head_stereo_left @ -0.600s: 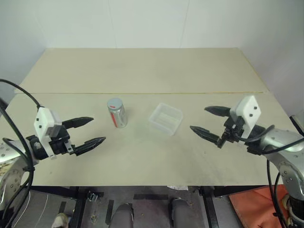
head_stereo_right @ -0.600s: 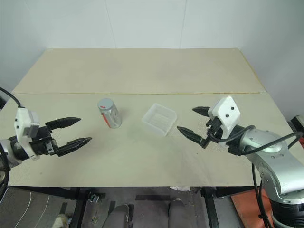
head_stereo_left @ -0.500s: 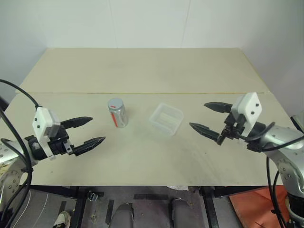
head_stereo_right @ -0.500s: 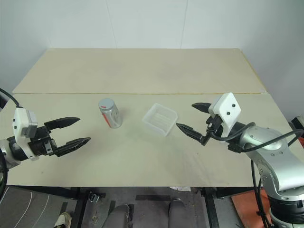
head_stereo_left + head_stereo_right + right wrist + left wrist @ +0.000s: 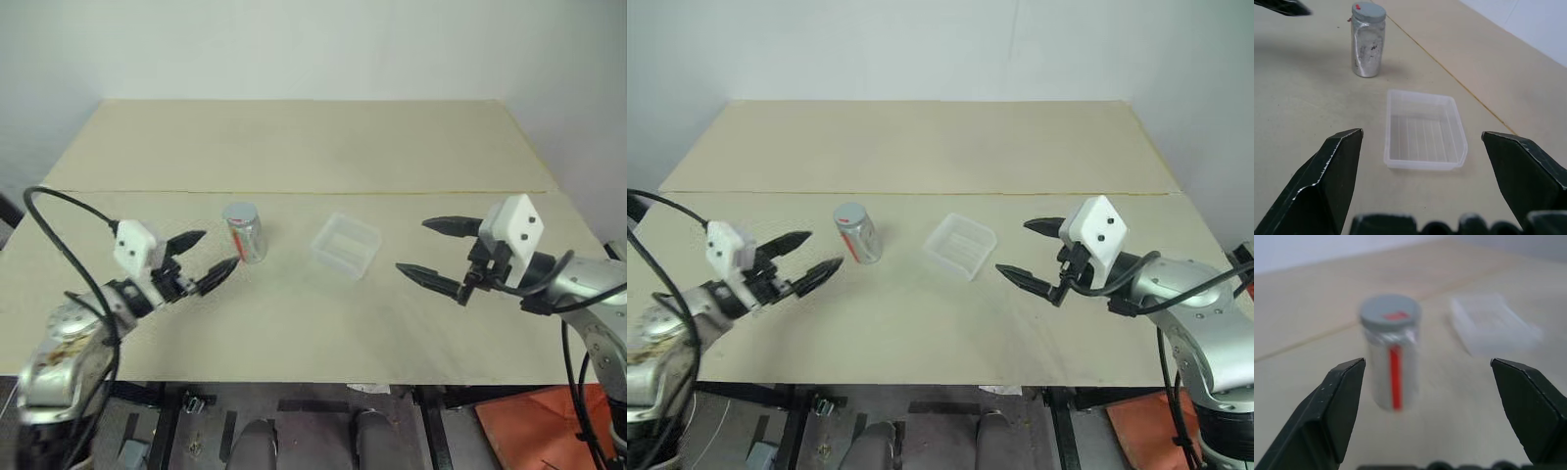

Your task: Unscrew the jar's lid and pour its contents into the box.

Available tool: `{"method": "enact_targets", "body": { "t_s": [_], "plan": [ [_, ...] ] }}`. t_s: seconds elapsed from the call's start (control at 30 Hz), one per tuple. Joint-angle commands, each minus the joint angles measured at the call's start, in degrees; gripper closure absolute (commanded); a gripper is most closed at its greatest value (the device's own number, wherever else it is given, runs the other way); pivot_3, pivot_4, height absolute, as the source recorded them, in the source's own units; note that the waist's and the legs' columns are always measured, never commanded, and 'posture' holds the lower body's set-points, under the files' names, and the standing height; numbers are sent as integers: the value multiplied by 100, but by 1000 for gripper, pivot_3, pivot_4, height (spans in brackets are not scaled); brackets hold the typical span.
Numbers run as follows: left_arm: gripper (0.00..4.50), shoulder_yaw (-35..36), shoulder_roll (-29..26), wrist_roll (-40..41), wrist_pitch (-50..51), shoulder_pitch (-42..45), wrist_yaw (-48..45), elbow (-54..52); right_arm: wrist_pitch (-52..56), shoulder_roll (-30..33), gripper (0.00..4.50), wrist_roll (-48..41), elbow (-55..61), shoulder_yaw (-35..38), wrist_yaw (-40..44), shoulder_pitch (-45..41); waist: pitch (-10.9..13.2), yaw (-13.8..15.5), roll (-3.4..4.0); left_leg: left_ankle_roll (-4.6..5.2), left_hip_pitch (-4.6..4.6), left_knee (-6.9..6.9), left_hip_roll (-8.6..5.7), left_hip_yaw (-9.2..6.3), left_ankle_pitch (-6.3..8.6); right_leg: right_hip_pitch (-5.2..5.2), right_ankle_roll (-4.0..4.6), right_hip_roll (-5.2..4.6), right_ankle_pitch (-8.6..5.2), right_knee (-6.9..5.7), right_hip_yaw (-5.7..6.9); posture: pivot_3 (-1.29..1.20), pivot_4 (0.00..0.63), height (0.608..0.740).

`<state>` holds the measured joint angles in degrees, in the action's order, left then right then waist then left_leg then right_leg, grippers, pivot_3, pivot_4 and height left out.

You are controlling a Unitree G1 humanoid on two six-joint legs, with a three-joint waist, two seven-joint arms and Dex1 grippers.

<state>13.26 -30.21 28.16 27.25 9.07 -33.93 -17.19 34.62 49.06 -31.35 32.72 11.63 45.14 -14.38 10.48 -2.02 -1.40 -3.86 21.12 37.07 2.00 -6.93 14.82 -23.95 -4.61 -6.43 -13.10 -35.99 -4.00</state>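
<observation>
Left gripper [image 5: 211,256], a pair of black pointed fingers on a white wrist block, is spread wide and empty, hovering low over the pale beige wooden table [image 5: 294,147]. Just beyond its fingertips, ahead and slightly toward the middle of the table, stands the small silvery metal jar [image 5: 245,235] with a red and white label. The jar is upright, long axis vertical, with its flat grey lid [image 5: 239,212] on top. In the left wrist view it sits between the two spread fingers but beyond them, untouched. The left arm is clearly the nearer one.

Beside the jar, toward the robot's right, lies the shallow clear plastic box [image 5: 345,245], empty. Right gripper [image 5: 439,253] is also spread wide, empty, just to the right of the box.
</observation>
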Motion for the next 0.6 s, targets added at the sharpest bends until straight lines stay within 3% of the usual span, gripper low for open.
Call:
{"method": "enact_targets", "body": {
  "t_s": [0.03, 0.53, 0.6],
  "plan": [
    [57, -186, 421, -437, -316, 332, 655, 286, 15, 209, 0, -145, 344, 300, 81, 29, 0, -3, -1, 0, 3, 1, 0, 0, 0, -2, 0, 0, 0, 2, 0, 0, 150, 740],
    [57, -797, 1214, -1360, -1619, 1259, 935, 1885, 174, 294, 0, -352, 723, 519, -176, 172, -2, -8, -6, 0, 1, 3, -2, 0, 0, -1, -1, 0, 1, 2, -1, 0, 150, 740],
    [432, -883, 1258, -1553, -1858, 1376, 989, 2188, 173, 290, 0, -361, 728, 486, -197, 147, -2, -5, -6, 0, 1, 3, -2, 0, 0, -1, -1, 0, 1, 2, -1, 0, 150, 740]
  ]
}}
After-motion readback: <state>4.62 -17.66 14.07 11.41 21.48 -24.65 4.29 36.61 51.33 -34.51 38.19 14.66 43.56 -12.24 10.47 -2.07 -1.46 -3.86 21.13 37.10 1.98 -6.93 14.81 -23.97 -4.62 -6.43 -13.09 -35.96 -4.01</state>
